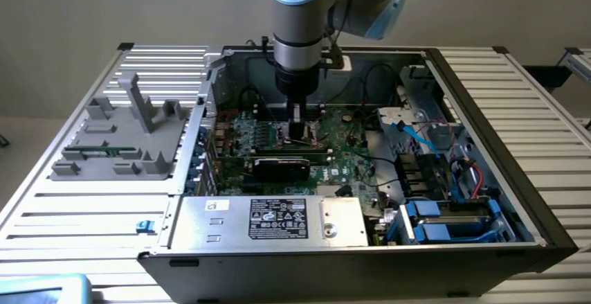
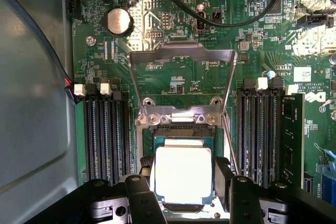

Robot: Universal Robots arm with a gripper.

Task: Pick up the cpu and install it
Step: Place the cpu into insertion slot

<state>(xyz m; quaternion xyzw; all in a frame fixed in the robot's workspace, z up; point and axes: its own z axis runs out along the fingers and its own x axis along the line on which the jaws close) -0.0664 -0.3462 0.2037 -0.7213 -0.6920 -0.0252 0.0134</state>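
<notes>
The pick-up is judged done: the cpu is gripped between the fingers of the gripper, which are set wide and closed against two opposite sides of it. The cpu is held directly over the socket near the middle of the motherboard, inside the computer case; whether it is already seated cannot be told. The socket's metal frame is seen raised, so clamping is left undone.
</notes>
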